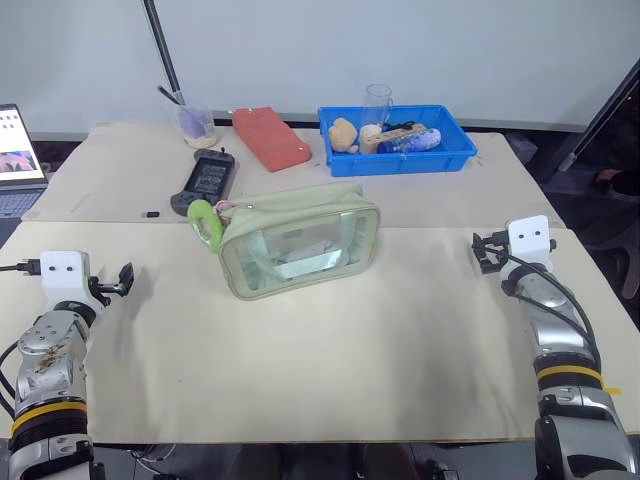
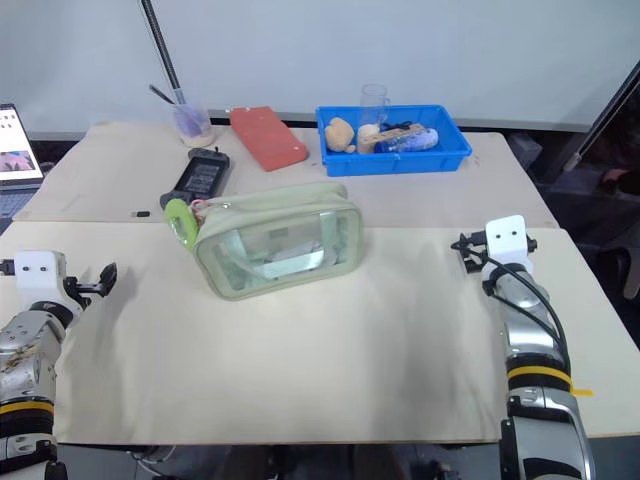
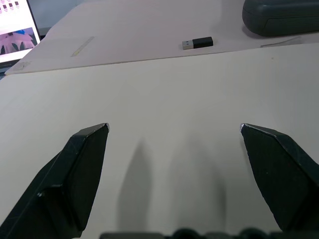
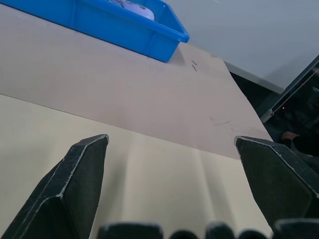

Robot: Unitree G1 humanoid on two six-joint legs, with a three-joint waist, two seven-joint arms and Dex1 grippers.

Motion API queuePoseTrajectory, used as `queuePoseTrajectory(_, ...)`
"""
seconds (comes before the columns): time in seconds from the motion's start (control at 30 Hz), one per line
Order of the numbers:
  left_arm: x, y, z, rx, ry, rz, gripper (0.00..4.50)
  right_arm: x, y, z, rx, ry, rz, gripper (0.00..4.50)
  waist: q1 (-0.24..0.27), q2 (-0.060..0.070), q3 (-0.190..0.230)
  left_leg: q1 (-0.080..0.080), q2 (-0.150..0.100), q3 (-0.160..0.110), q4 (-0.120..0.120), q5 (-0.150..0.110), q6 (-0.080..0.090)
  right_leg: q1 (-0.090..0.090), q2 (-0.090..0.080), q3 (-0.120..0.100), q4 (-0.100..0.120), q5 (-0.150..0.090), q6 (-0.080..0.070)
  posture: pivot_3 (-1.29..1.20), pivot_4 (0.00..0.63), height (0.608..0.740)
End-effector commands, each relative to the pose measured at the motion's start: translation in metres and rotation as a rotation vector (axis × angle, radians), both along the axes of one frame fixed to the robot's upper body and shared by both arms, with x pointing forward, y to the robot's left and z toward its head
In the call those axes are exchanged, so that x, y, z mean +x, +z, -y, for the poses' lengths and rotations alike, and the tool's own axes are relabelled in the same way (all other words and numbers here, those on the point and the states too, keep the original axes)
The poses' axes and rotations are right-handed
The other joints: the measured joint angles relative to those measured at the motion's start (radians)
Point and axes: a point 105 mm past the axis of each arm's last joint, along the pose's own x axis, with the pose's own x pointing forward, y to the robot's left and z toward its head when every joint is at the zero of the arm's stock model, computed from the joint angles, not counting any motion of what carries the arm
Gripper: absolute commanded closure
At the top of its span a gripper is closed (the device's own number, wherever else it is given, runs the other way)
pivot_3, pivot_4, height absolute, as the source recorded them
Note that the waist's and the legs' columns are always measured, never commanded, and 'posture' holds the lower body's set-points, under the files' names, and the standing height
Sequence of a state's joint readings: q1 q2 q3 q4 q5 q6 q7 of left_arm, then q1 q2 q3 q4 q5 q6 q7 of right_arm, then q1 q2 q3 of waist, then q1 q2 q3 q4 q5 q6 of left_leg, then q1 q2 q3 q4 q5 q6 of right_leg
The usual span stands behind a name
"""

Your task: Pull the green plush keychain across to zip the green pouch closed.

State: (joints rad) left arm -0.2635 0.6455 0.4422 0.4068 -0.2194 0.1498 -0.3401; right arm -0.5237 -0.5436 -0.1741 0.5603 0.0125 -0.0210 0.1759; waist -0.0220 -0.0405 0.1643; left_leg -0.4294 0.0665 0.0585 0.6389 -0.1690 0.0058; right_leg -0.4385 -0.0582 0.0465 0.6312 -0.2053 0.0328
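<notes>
Two grippers hover over the pale table with nothing between their fingers: the left gripper at about 8 o'clock in the head view and the right gripper at about 3 o'clock, each with its black fingers spread wide apart, as the wrist views confirm by the bare tabletop between the fingertips of the left and the fingertips of the right. The green pouch stands near the centre of the table, well apart from both grippers, its clear window side facing the robot and its zipper running along the top. The green plush keychain hangs at the pouch's 9 o'clock end, touching its corner, with a thin pink loop tying it to the zipper. Beyond the pouch, at about 11 o'clock, a dark handheld device lies flat, with a small black USB dongle just beside it toward the left edge. Farther back at 12 o'clock lies a red flat case, and at 11 o'clock a clear cup holds a dark stick. A blue tray sits at 1 o'clock with several small items and a clear glass in it. A laptop shows at the 9 o'clock edge.
</notes>
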Motion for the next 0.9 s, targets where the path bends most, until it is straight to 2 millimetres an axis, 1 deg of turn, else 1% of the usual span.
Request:
queuePoseTrajectory(0.03,0.000,0.018,-0.002,-0.022,-0.026,0.054,0.00,-0.002,0.022,0.008,-0.019,-0.009,0.074,0.01,0.000,0.000,0.000,0.000,0.000,0.000,0.000,0.000,0.000,0.000,0.000,0.000,0.000,0.000,0.000,0.00,0.150,0.740)
queuePoseTrajectory(0.1,-0.003,0.024,0.003,-0.063,-0.077,0.090,0.00,-0.002,0.027,0.010,-0.027,-0.004,0.079,0.01,0.000,0.000,0.000,0.000,0.000,0.000,0.000,0.000,0.000,0.000,0.000,0.000,0.000,0.000,0.000,0.00,0.150,0.740)
queuePoseTrajectory(0.13,-0.005,0.030,0.003,-0.067,-0.095,0.105,0.00,-0.002,0.032,0.010,-0.033,0.007,0.085,0.01,-0.001,0.000,0.000,0.000,0.000,0.000,0.000,0.000,0.000,0.000,0.000,0.000,0.000,0.000,0.000,0.00,0.150,0.740)
queuePoseTrajectory(0.2,-0.010,0.055,0.001,-0.055,-0.138,0.144,0.00,-0.002,0.049,0.005,-0.019,0.072,0.102,0.01,-0.001,0.000,0.000,0.000,0.000,0.000,0.000,0.000,0.000,0.000,0.000,0.000,0.000,0.000,0.000,0.00,0.150,0.740)
queuePoseTrajectory(0.27,-0.013,0.084,0.006,-0.027,-0.211,0.175,0.00,-0.003,0.069,-0.008,-0.031,0.189,0.117,0.01,-0.003,-0.001,0.001,-0.001,0.000,0.000,0.000,0.000,0.000,0.000,0.000,0.000,0.000,0.000,0.000,0.00,0.150,0.740)
queuePoseTrajectory(0.3,-0.014,0.099,0.015,-0.013,-0.279,0.179,0.00,-0.005,0.081,-0.018,-0.013,0.273,0.126,0.01,-0.004,-0.001,0.001,-0.001,0.000,0.000,0.000,0.000,0.000,-0.001,0.000,0.000,0.000,0.000,0.000,0.00,0.150,0.740)
queuePoseTrajectory(0.33,-0.014,0.115,0.030,0.012,-0.367,0.176,0.00,-0.008,0.095,-0.029,-0.001,0.361,0.131,0.01,-0.006,0.000,0.001,-0.001,0.001,0.000,0.000,0.000,0.000,-0.001,0.000,0.000,0.000,0.000,0.000,0.00,0.150,0.740)
queuePoseTrajectory(0.4,-0.015,0.146,0.065,0.056,-0.536,0.170,0.00,-0.017,0.117,-0.051,-0.007,0.531,0.106,0.01,-0.008,0.000,0.001,-0.001,0.001,0.000,0.000,0.000,0.000,-0.001,0.000,0.000,0.000,0.000,0.000,0.00,0.150,0.740)
queuePoseTrajectory(0.43,-0.015,0.155,0.079,0.068,-0.598,0.163,0.00,-0.022,0.124,-0.059,-0.014,0.589,0.089,0.01,-0.004,0.000,0.001,-0.001,0.000,0.000,0.000,0.000,0.000,0.000,0.000,0.000,0.000,0.000,0.000,0.00,0.150,0.740)
queuePoseTrajectory(0.5,-0.018,0.174,0.117,0.096,-0.765,0.142,0.00,-0.033,0.142,-0.080,-0.024,0.713,0.071,0.01,0.002,0.000,0.001,-0.001,0.000,0.000,0.000,0.000,0.000,0.000,0.000,0.000,0.000,0.000,0.000,0.00,0.150,0.740)
queuePoseTrajectory(0.53,-0.020,0.181,0.136,0.113,-0.844,0.129,0.00,-0.039,0.151,-0.090,-0.013,0.770,0.064,0.01,0.006,0.000,0.001,0.000,0.000,0.000,0.000,0.000,0.000,0.001,0.000,0.000,-0.001,-0.001,0.000,0.00,0.150,0.740)
queuePoseTrajectory(0.57,-0.022,0.184,0.148,0.124,-0.892,0.117,0.00,-0.044,0.155,-0.097,-0.003,0.807,0.055,0.01,0.007,0.000,0.001,0.000,0.000,0.000,0.000,0.000,0.000,0.001,0.000,-0.001,-0.001,-0.001,0.000,0.00,0.150,0.740)
queuePoseTrajectory(0.67,-0.029,0.187,0.199,0.208,-1.096,0.058,0.00,-0.064,0.167,-0.128,0.015,0.955,0.021,0.01,0.009,0.000,0.001,-0.001,0.000,0.000,0.000,0.000,0.000,0.000,0.001,-0.001,-0.001,-0.001,0.000,0.00,0.150,0.740)
queuePoseTrajectory(0.7,-0.030,0.187,0.212,0.237,-1.142,0.045,0.00,-0.069,0.169,-0.135,0.022,0.983,0.011,0.01,0.009,0.000,0.001,-0.001,0.001,-0.001,0.000,0.000,0.000,0.000,0.001,-0.001,-0.001,-0.001,0.000,0.00,0.150,0.740)
queuePoseTrajectory(0.73,-0.030,0.186,0.219,0.258,-1.166,0.035,0.00,-0.072,0.169,-0.140,0.026,1.000,0.000,0.01,0.009,0.000,0.001,-0.001,0.001,-0.001,0.000,0.000,0.000,0.000,0.001,-0.001,-0.001,-0.001,0.000,0.00,0.150,0.740)
queuePoseTrajectory(0.8,-0.028,0.177,0.235,0.378,-1.209,-0.016,0.00,-0.084,0.166,-0.153,0.014,1.057,-0.033,0.01,0.009,0.000,0.001,-0.002,0.000,-0.001,0.000,0.000,0.000,-0.001,0.001,-0.001,-0.001,-0.001,0.000,0.00,0.150,0.740)
queuePoseTrajectory(0.87,-0.025,0.163,0.243,0.499,-1.239,-0.073,0.00,-0.094,0.163,-0.163,0.014,1.096,-0.059,0.01,0.006,0.000,0.001,-0.002,0.000,-0.001,0.000,0.000,0.000,-0.001,0.002,0.000,-0.001,-0.001,0.000,0.00,0.150,0.740)
queuePoseTrajectory(0.9,-0.023,0.156,0.244,0.560,-1.240,-0.096,0.00,-0.097,0.162,-0.166,0.009,1.107,-0.065,0.01,0.007,0.000,0.001,-0.002,0.000,-0.001,0.000,0.000,0.000,-0.001,0.002,0.000,-0.001,-0.001,0.000,0.00,0.150,0.740)
